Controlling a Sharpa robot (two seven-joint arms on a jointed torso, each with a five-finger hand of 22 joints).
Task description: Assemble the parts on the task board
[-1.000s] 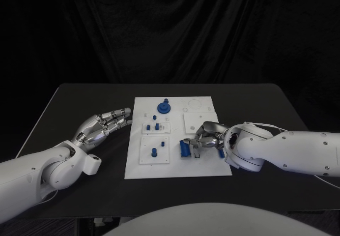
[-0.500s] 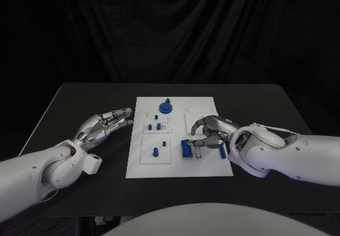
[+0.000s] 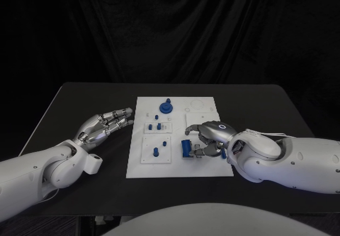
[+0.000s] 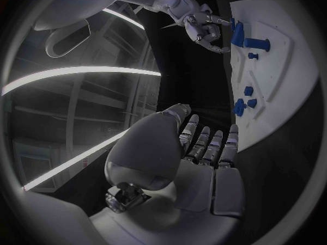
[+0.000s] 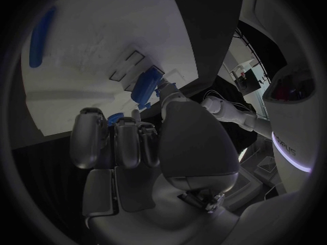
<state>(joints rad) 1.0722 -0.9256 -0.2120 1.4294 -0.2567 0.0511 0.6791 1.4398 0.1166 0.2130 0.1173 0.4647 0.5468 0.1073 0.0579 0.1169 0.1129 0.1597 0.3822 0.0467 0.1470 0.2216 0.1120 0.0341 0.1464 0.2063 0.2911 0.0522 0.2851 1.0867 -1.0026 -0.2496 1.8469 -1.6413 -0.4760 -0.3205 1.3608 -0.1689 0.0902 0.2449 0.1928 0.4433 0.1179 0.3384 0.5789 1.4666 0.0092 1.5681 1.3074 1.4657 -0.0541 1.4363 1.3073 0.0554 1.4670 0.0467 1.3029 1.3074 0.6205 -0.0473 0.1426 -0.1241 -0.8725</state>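
Two hands on show, and ours are busy on one side only. Our right hand hangs over the near right part of the task board, fingers part open beside a chunky blue block; from the wrist only the thumb comes close to that block, so we read it as not yet grasped. Our left hand hovers over the black table just beside the board's left edge, fingers stretched out and apart, holding nothing.

How will this piece handle? We judge it light, rigid plastic, smooth enough to slip, so pinching its flat long sides looks like the safest hold.

Now the count, as far as we can make it: one board; one round knobbed part at the far end; two small pegs in the middle-left tile, one more peg just beyond it; two pegs on the near-left tile; and one slim blue bar beside our right hand.
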